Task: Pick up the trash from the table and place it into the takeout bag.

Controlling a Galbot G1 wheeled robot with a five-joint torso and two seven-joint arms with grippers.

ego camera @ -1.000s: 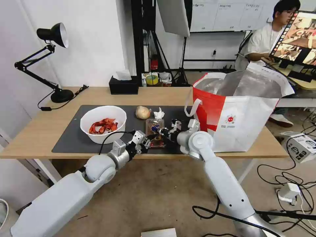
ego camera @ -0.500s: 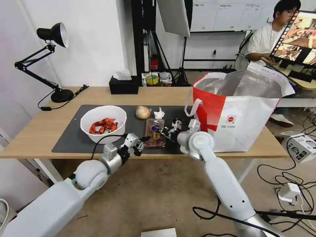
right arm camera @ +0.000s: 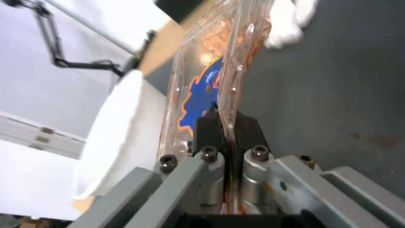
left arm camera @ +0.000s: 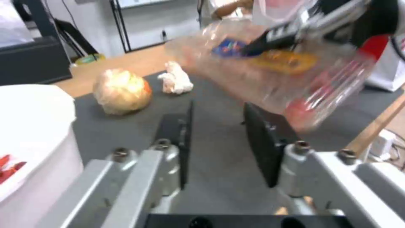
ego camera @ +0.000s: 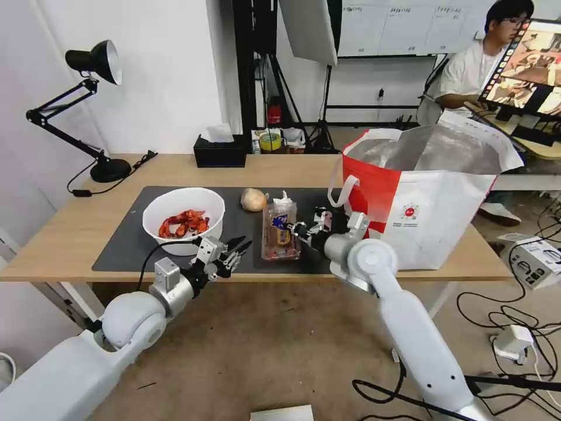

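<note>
My right gripper (ego camera: 297,228) is shut on the edge of the clear plastic tray (ego camera: 280,231), which hangs tilted above the dark mat; the right wrist view shows the tray (right arm camera: 211,76) pinched between the fingers. The left gripper (ego camera: 236,248) stands open near the table's front edge, beside the white bowl (ego camera: 183,219) of red-orange scraps, with nothing between its fingers (left arm camera: 181,139). Behind the tray lie the tan ball (ego camera: 253,199) and the tissue wad (ego camera: 283,197). The takeout bag (ego camera: 426,199) stands open at the right of the table (ego camera: 58,234).
A black tissue box (ego camera: 220,153) sits at the back edge, and a black desk lamp (ego camera: 93,64) at the back left. The grey mat (ego camera: 125,240) covers the table's middle. Cables lie on the floor at the right.
My right gripper has lifted the clear tray off the mat and tilted it up. The left gripper has let go of the tray and drawn back to the left, toward the bowl.
</note>
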